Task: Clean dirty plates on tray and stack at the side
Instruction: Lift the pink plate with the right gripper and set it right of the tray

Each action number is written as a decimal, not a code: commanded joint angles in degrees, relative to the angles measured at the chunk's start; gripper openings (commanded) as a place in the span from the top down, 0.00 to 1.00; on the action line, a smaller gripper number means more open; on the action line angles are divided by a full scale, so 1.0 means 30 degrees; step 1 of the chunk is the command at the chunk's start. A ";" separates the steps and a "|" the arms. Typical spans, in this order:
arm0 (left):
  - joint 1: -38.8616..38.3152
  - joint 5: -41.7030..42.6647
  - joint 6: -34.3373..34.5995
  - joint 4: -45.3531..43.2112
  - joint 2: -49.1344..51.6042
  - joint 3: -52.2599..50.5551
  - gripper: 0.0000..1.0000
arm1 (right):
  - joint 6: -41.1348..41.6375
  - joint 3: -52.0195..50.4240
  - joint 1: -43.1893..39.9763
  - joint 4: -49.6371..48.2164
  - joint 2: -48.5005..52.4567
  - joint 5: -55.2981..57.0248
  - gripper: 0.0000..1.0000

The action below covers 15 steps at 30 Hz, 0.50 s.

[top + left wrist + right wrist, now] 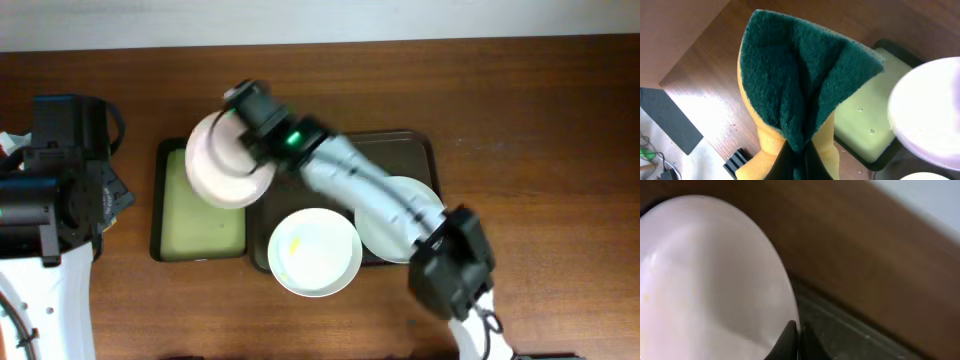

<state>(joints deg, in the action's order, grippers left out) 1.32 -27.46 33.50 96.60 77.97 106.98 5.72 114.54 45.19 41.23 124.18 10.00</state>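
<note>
My right gripper is shut on the rim of a white plate and holds it raised over the black tray with the yellow-green inside. In the right wrist view the plate fills the left and my fingers pinch its edge. Two more white plates lie on the dark brown tray: one with yellow smears at the front, one partly under my right arm. My left gripper is shut on a green and yellow sponge, at the far left of the table.
The black tray with the yellow-green inside is empty and sits left of the brown tray. The brown wooden table spreads around both trays. The left arm's wrist and gripper hang at the left edge.
</note>
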 commanded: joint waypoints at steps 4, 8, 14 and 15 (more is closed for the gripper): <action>0.0109 0.0226 0.0197 -0.0109 -0.0321 -0.0029 1.00 | 0.1858 0.0175 -1.2072 0.6033 -0.1523 -1.0870 0.96; 0.0117 0.0233 0.0197 -0.0313 -0.0321 -0.0029 1.00 | 0.1093 -0.0240 -2.1201 1.0499 -0.1515 -0.6098 0.96; 0.0117 0.0430 0.0189 -0.0313 -0.0321 -0.0029 1.00 | 0.1100 -0.6390 -2.4720 0.8298 -0.1515 -0.6105 0.96; 0.0117 0.0437 0.0117 -0.0284 -0.0321 -0.0029 1.00 | 0.1093 -0.7074 -2.4742 0.8174 -0.1515 -0.6113 0.84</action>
<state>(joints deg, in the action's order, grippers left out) 1.48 -26.02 33.50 95.85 77.87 106.91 9.54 95.79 -28.75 66.39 121.16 -8.43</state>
